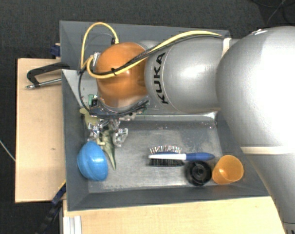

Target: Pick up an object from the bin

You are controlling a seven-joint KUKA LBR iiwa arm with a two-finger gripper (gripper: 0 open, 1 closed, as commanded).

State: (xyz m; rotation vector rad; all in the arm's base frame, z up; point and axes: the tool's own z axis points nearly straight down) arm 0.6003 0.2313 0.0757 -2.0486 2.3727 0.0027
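Observation:
My gripper (107,130) hangs low over the left part of the bin, under the orange wrist cover. A thin olive-green pointed thing (110,155) runs from beneath the gripper toward the front wall; its upper end is hidden by the gripper. A blue rounded lid-like thing (92,162) lies just left of it in the front left corner, touching or nearly touching the green strip.
A brush (179,156) with a white and blue handle lies in the front middle. A black round part (197,173) and an orange cup (228,169) rest beside it at the front right. The arm covers the back and right of the bin.

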